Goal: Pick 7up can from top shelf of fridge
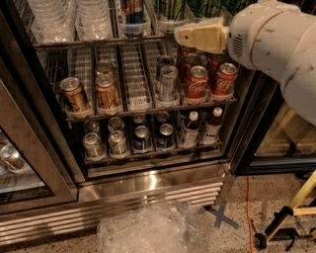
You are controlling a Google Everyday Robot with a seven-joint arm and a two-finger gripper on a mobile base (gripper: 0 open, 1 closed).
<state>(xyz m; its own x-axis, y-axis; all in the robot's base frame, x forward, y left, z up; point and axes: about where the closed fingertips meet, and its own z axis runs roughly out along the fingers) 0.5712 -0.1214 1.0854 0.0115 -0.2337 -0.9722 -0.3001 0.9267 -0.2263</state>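
Observation:
The fridge (148,185) stands open in front of me. On the top shelf (98,43), green 7up cans (170,10) with pale streaks show at the top edge, right of a blue-and-red can (132,12); only their lower parts are in view. My gripper (200,37), a cream-coloured part on the end of the white arm (276,49), hangs in front of the shelf rail, just below and right of the green cans. It covers part of the shelf's right end.
Translucent plastic cups (54,20) fill the top shelf's left. Below are brown cans (74,94), a silver can (168,81) and red Coca-Cola cans (197,81). The lowest rack holds cans and bottles (190,128). A crumpled clear plastic sheet (153,230) lies on the floor.

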